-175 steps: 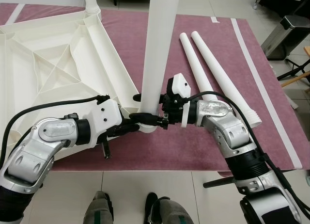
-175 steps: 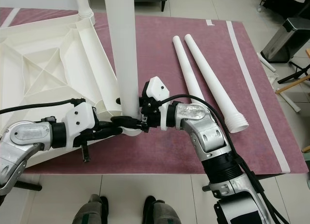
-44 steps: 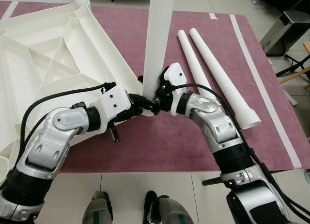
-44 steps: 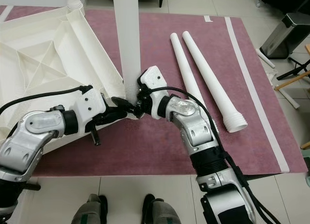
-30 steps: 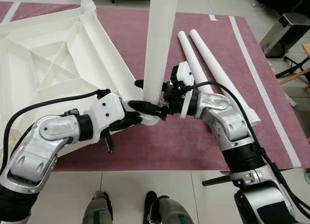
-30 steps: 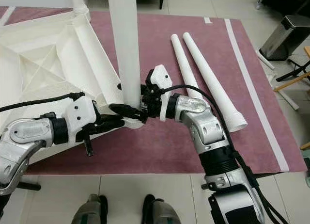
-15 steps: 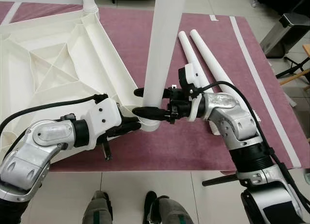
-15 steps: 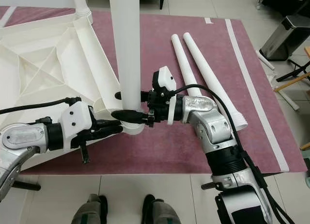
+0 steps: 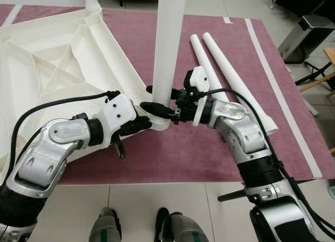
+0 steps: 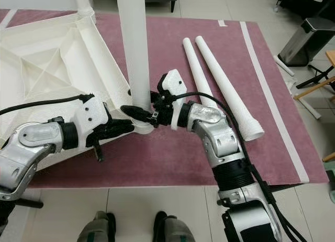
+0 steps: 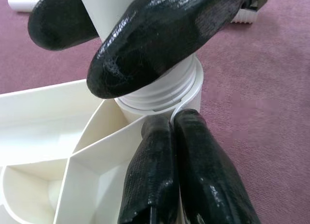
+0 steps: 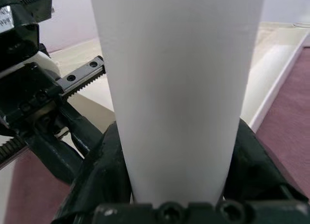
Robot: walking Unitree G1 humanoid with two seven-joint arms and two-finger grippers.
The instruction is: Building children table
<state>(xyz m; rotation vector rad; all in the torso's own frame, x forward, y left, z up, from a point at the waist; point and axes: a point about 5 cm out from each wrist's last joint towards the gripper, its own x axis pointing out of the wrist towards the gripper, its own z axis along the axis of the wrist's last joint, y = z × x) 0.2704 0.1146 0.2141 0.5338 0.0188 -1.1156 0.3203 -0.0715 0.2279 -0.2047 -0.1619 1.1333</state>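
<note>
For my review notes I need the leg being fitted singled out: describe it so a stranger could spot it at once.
On the maroon rug lies an upturned white tabletop. At its near corner, a white leg stands upright in the socket, with the right gripper clamped around its base. Unlike the two spare legs lying flat beside it on the rug, this one is vertical.

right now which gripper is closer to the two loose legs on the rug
Right. The right gripper clamps the upright leg, beside the loose legs. The left gripper sits farther off, pinching the tabletop corner.
</note>
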